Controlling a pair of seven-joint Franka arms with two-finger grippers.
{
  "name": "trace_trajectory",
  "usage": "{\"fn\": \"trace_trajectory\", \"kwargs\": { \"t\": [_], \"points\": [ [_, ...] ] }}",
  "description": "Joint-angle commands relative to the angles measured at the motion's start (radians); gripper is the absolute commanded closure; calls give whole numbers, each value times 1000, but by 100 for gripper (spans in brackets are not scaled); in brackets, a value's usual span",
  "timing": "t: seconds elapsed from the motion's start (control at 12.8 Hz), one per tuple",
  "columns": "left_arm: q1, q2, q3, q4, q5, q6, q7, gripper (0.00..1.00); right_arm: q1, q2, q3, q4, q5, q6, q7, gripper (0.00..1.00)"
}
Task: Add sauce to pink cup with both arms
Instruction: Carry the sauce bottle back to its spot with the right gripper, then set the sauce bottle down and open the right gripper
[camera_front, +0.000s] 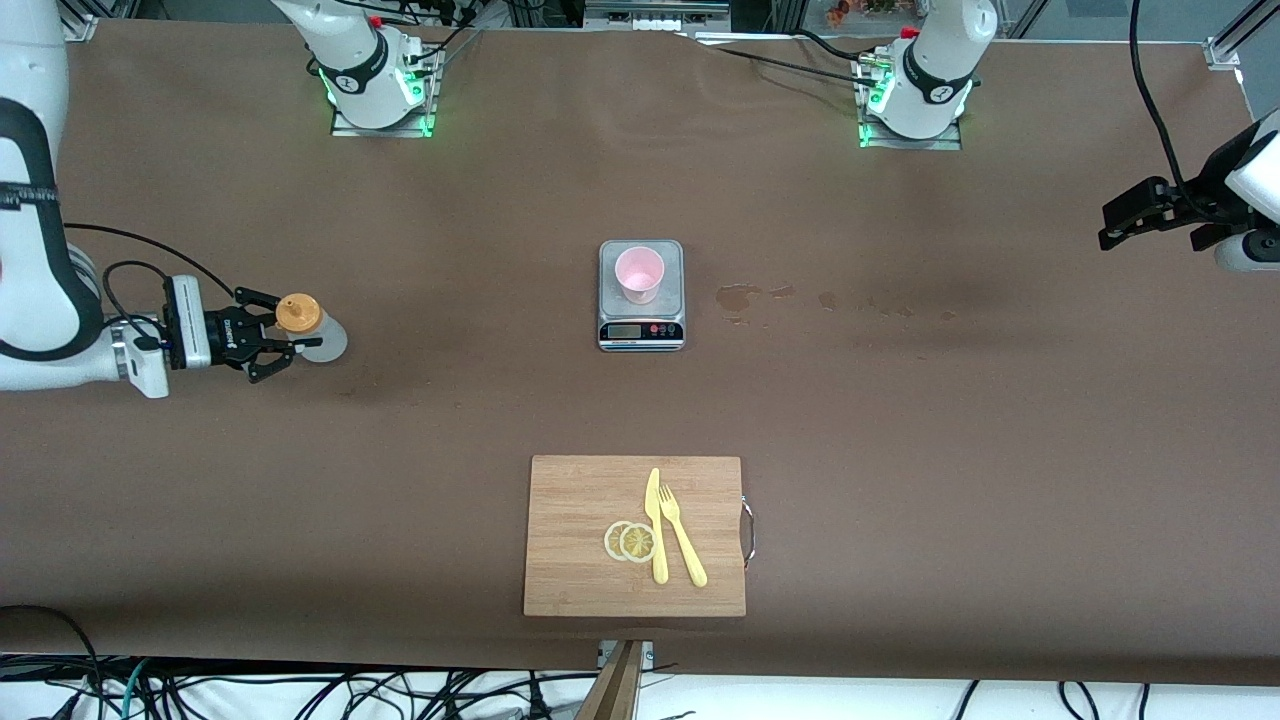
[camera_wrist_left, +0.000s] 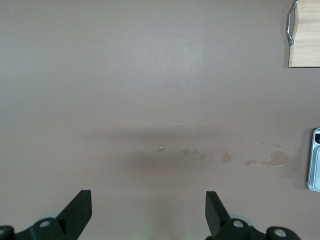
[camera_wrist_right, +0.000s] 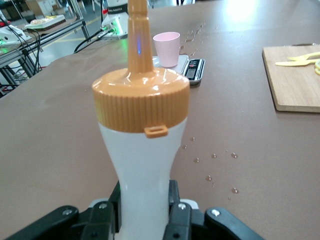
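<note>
Toward the right arm's end of the table, my right gripper (camera_front: 283, 345) clamps the sauce (camera_front: 312, 328) upright, nozzle up. I note the pink cup (camera_front: 639, 273) on the scale (camera_front: 641, 332) mid-table, well apart toward the left arm's end. Left gripper (camera_wrist_left: 148, 210) waits spread wide over bare table.

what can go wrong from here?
1. The right claw is shut on the sauce low on its soft body; squeezing during the carry may dribble more drops onto the table.
2. The pink cup stands loose on the scale; a nozzle bump could tip it.
</note>
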Motion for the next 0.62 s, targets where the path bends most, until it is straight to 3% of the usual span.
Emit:
{"fn": "trace_trajectory", "kwargs": {
  "t": [0.0, 0.31, 0.55],
  "points": [
    [3, 10, -3, 26, 6, -19, 16, 0, -17, 75, -22, 16, 74, -50, -111, 100],
    [3, 10, -5, 26, 6, -19, 18, 0, -17, 126, -43, 17, 128, -70, -176, 100],
    [3, 10, -5, 26, 6, -19, 16, 0, -17, 164, -49, 19, 176, -72, -206, 85]
  ]
}}
